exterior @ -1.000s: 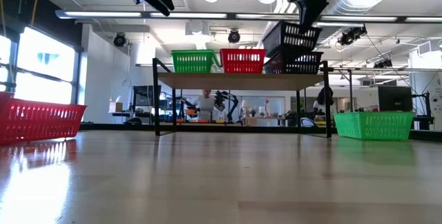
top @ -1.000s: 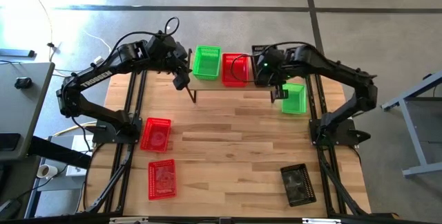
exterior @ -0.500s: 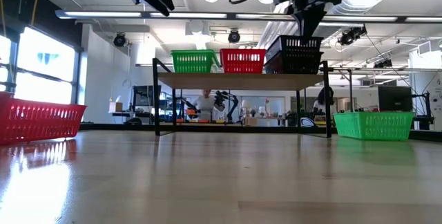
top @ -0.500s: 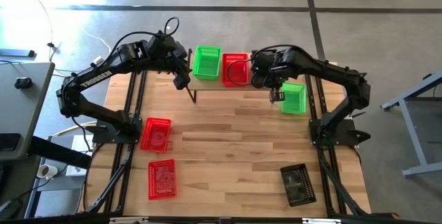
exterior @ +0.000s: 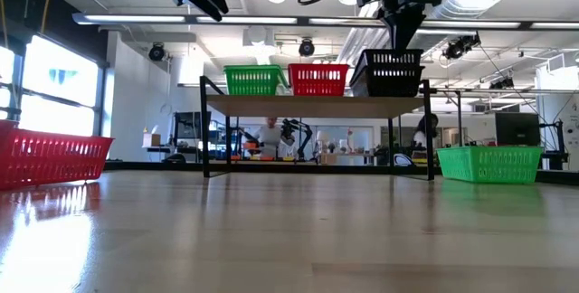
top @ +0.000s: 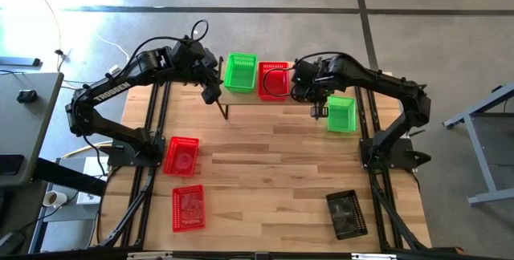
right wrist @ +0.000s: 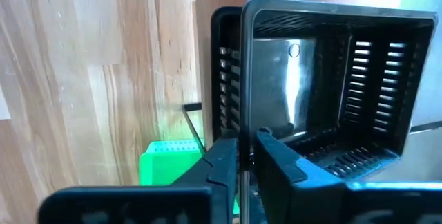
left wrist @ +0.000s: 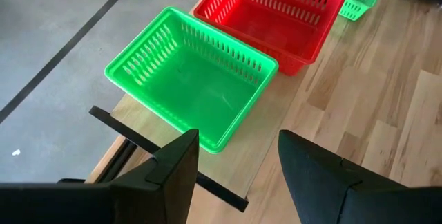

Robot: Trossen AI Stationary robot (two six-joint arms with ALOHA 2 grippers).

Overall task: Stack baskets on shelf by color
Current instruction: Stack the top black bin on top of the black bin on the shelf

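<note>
The shelf [exterior: 317,105] stands at the table's far edge. It carries a green basket [top: 240,72], a red basket [top: 274,80] and, at its right end, a black basket [exterior: 389,72] nested level in another black one [right wrist: 222,72]. My right gripper [right wrist: 240,160] is over that stack, starting to open around the upper black basket's rim. My left gripper [left wrist: 238,175] hangs open in the air above the shelf's left end, near the green basket [left wrist: 190,82], touching nothing. My right gripper straddles the top rim of one wall [right wrist: 242,124] of the upper black basket, one finger inside the basket and one outside. The fingers come from above, pointing down [exterior: 402,35]. The basket sits level, nested in the black basket below it on the shelf.
On the tabletop lie a green basket [top: 341,114] right of the shelf, two red baskets [top: 181,155] [top: 188,208] at the left, and a black basket [top: 347,213] near the right front corner. The table's middle [top: 273,164] holds nothing.
My right gripper has moved down and is starting to open. The black basket it held was tilted in the air above the black one on the shelf; it now sits level, nested in it.
</note>
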